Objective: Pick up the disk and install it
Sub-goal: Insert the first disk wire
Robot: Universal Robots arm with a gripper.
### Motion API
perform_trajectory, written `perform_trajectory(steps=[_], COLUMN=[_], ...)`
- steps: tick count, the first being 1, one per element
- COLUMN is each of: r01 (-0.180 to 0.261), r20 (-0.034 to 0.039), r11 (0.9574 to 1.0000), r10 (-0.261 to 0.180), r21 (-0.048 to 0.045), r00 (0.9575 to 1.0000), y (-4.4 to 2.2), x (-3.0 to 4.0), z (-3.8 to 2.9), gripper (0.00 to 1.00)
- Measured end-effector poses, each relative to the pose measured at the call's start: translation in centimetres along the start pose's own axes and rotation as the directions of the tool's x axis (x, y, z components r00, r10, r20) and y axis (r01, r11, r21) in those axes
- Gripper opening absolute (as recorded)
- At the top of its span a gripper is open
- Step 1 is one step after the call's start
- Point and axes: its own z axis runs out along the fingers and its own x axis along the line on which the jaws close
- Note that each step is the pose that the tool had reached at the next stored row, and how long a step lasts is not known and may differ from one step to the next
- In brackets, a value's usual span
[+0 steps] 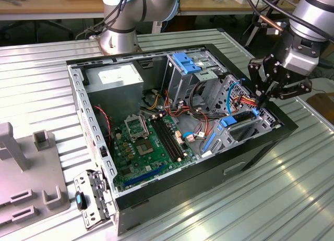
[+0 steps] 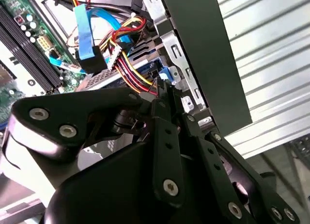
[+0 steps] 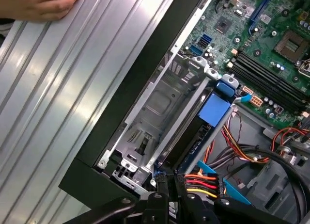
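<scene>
The disk [image 1: 237, 121], a dark slab in a bright blue carrier [image 3: 213, 109], lies in the metal drive cage [image 3: 160, 103] at the front corner of the open computer case [image 1: 172, 183], on the exterior view's right. My gripper [image 1: 261, 101] hangs over the cage end nearest the case wall. Its black fingers [image 2: 163, 105] are drawn together to a point, nearly shut, with the tips at the blue end of the carrier [image 2: 165, 72], pinching the plug of a bundle of red, yellow and black wires [image 3: 203, 183]. The tips hold the plug, not the carrier.
Inside the case lie the green motherboard [image 1: 146, 142], a grey power supply [image 1: 112, 76], and a lighter blue bracket [image 1: 185, 61] on the rear cage. A grey fixture [image 1: 26, 173] stands on the ribbed metal table at the exterior view's left. A person's hand [image 3: 38, 3] rests on the table.
</scene>
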Motion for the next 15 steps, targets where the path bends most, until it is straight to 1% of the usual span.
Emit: perform_trajectory(steps=[4,8,9,10,12,13,15], r01=[-0.017,-0.022,-0.028,-0.047,-0.089,-0.118,-0.175], r20=[-0.0008,-0.0012,-0.0015,-0.0023,-0.0048,-0.0066,-0.0101], r11=[0.9999,0.9997,0.9996,0.9989,0.9961,0.993,0.9845], r10=[0.017,0.022,0.028,0.047,0.088,0.118,0.175], r21=[-0.0013,-0.0017,-0.002,-0.0034,-0.0063,-0.0084,-0.0122], r00=[0.9999,0.9997,0.9996,0.9989,0.9961,0.993,0.9845], y=[0.06,0.66,0.87,0.87,0.88,0.88,0.88], x=[-0.05,-0.43,-0.55,-0.56,-0.56,-0.56,-0.57], z=[0.0,-0.06,-0.07,-0.05,-0.04,-0.03,0.0], gripper=[0.17,0.17,0.17,0.17,0.17,0.17,0.17])
